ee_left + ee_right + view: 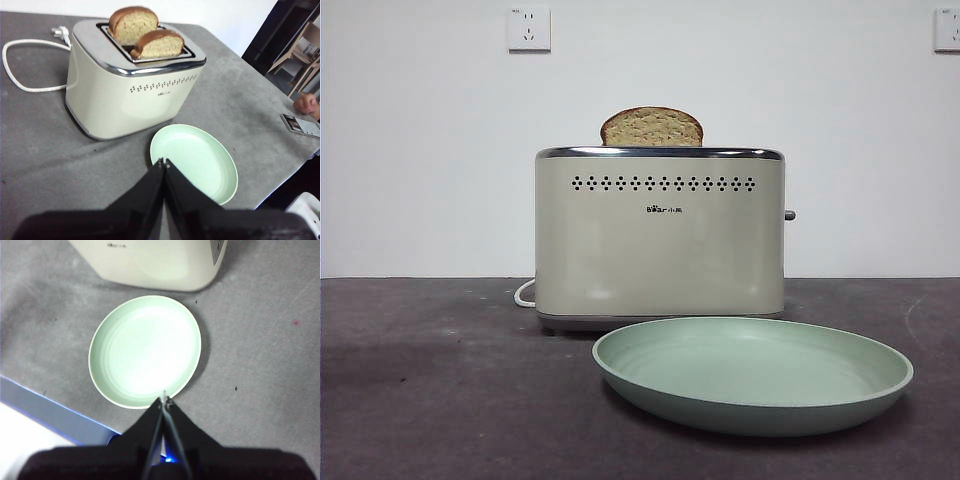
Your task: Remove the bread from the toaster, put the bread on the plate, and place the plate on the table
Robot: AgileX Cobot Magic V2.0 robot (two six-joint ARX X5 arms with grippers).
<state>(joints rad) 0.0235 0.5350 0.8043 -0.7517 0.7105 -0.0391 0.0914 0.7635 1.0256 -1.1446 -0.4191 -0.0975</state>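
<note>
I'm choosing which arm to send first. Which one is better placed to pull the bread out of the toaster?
Probably the left. Its end effector faces the toaster with the bread in view, while the right end effector hangs over the plate, better placed to lift that. Both are shut.

The toaster (660,250) has a smooth, satin cream shell and a glossy chrome top rim (150,67). The plate (752,375) looks smooth, pale-green and faintly shiny. The worktop (440,400) is matt, mottled grey. The bread (651,127) is rough and speckled.

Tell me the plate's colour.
Pale green plate, plain with faint concentric rings; clearest in the right wrist view.
</note>
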